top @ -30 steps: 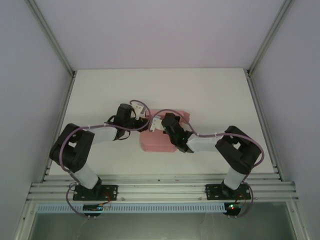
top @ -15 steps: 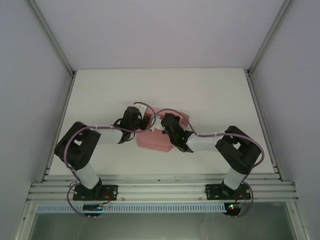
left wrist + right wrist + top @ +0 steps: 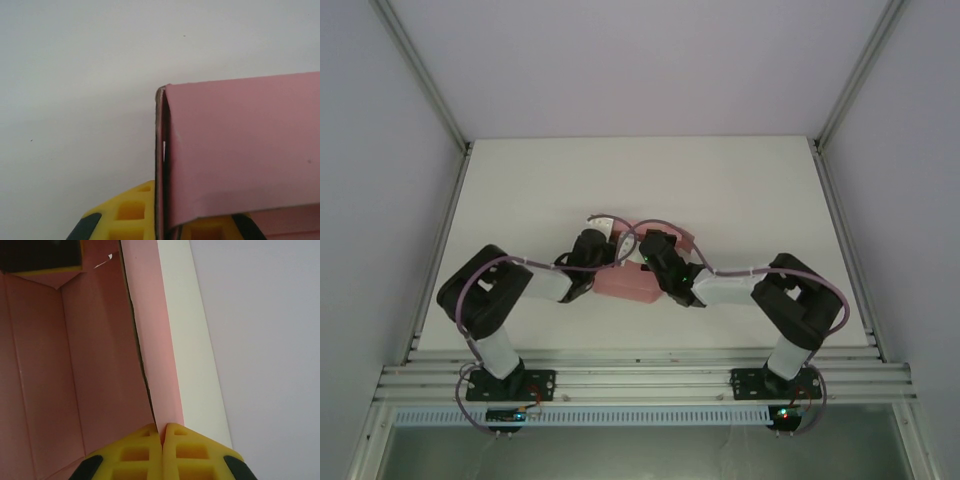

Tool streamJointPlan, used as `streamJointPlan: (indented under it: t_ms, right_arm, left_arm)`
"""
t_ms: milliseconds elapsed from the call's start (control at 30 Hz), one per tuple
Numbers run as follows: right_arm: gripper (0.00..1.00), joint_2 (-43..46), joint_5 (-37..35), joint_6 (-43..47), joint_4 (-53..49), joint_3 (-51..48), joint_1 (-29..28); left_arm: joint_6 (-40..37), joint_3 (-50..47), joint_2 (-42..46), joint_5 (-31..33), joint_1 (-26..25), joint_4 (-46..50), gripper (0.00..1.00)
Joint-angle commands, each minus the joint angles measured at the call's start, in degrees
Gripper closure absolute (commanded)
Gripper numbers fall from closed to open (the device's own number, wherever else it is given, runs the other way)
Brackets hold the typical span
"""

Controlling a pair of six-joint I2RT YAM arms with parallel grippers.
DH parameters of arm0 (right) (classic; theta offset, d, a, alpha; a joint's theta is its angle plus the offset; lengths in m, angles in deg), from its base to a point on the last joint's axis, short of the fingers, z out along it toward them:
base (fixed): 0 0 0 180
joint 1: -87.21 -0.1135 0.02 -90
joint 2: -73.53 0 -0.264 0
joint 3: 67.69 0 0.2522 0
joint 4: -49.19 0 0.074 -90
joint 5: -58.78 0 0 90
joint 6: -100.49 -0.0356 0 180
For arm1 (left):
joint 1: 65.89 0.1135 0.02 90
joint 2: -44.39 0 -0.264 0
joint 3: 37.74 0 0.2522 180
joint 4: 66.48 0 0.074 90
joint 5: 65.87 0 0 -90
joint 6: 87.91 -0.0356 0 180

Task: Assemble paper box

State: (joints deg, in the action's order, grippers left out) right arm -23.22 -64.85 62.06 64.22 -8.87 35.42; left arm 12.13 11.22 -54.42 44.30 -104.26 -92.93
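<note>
Pink paper box (image 3: 625, 285) lies between my grippers: right gripper (image 3: 162, 440) clamped on one wall; left gripper (image 3: 167, 226) straddles its left edge, whether gripping I cannot tell.

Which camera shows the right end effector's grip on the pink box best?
Right wrist: the right end effector is shut on a wall edge of the paper box. Top external has the arm over it; left wrist shows another box corner.
</note>
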Motion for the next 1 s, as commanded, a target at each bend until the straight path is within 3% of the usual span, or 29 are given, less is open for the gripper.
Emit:
streamJointPlan:
  t_ms: [0, 100, 200, 267, 367, 500, 600, 667, 833, 900, 967]
  right_arm:
    - [1.00, -0.13, 0.48, -4.27, -9.30, -1.02, 0.46]
    - [1.00, -0.05, 0.78, -4.98, -9.83, -0.84, 0.75]
    - [1.00, 0.25, 1.66, -5.42, -10.88, -0.57, 1.08]
    - [1.00, 0.42, 1.90, -5.86, -11.49, -0.34, 1.19]
    - [1.00, 0.59, 2.22, -5.80, -11.35, -0.50, 1.10]
    - [0.98, 0.56, 1.11, -6.48, -10.60, -0.50, 0.95]
    - [0.80, 2.61, -1.45, -8.21, -10.16, 0.41, 0.01]
    - [0.59, 5.49, -0.66, -12.35, -12.70, 1.61, -0.65]
    - [0.10, 17.42, 14.01, -25.82, -21.02, 1.17, -0.01]
    - [0.01, 22.37, 19.66, -29.40, -21.58, 0.12, 1.30]
    - [0.01, 26.44, 24.91, -33.12, -22.64, -0.23, 3.16]
  left_arm:
    - [1.40, -0.57, -1.93, 5.92, 1.19, 5.18, 0.88]
    - [2.23, -2.74, -1.14, -0.03, 1.20, 1.29, 0.68]
    - [2.19, -2.70, -1.32, -2.22, 1.19, 1.23, 0.65]
    - [2.09, -1.95, -1.70, -2.34, 1.21, 2.04, 0.74]
    - [2.07, -0.52, -1.92, -1.47, 1.20, 3.10, 1.00]
    - [1.76, 0.57, -0.89, -3.40, 1.09, 3.48, 1.00]
    - [2.34, -0.10, 0.88, -5.12, 1.02, 2.99, 1.00]
    - [2.39, -0.76, 2.08, -6.89, 0.97, 2.61, 1.00]
    - [3.38, -1.70, 2.90, -8.39, 0.67, 3.36, 1.00]
    - [3.60, -1.58, 2.66, -8.59, 0.59, 4.19, 1.00]
    - [3.60, -1.28, 2.35, -8.12, 0.27, 5.08, 1.00]
